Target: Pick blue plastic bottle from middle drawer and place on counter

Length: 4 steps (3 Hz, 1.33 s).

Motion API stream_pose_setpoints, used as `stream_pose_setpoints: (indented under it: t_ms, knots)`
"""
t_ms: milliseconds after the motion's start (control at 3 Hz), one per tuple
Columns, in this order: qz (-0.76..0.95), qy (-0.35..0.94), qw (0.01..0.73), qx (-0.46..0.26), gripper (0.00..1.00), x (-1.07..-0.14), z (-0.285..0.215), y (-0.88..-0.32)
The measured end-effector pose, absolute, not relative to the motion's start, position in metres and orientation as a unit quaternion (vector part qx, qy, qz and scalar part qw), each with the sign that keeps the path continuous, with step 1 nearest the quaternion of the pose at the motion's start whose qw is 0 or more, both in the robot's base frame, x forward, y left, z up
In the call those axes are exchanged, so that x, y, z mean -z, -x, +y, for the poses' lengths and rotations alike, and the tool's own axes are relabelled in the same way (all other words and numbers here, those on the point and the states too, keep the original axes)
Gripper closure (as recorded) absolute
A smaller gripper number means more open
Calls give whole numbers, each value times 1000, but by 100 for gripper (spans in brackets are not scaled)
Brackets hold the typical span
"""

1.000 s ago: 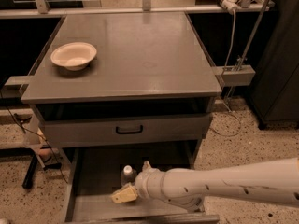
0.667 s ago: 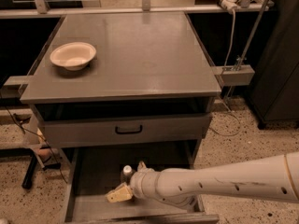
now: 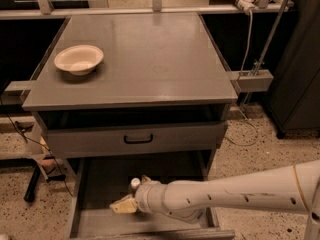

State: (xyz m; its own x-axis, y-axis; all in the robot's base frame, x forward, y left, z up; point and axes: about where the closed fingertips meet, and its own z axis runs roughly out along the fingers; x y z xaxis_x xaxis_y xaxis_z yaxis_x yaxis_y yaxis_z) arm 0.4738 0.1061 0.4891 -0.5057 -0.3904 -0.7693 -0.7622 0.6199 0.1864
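The middle drawer is pulled open at the bottom of the grey cabinet. The blue plastic bottle stands in it; only its white cap and neck show, the rest is hidden behind my arm. My gripper is low inside the drawer, just left of and in front of the bottle, with the white arm reaching in from the right. The counter is the cabinet's flat grey top.
A cream bowl sits on the counter's left side. A closed drawer front with a black handle is above the open drawer. Cables and a metal stand are at the right, and speckled floor surrounds the cabinet.
My gripper has moved a little to the left inside the drawer, past the bottle's cap. The bottle and the bowl have not moved.
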Motion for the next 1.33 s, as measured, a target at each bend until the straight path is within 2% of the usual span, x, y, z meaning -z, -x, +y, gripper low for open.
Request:
stream_pose_setpoints:
  t_ms: [1000, 1333]
  knots:
    - [827, 348, 355, -262, 90, -489, 106, -474]
    - [832, 334, 363, -255, 100, -516, 97, -473]
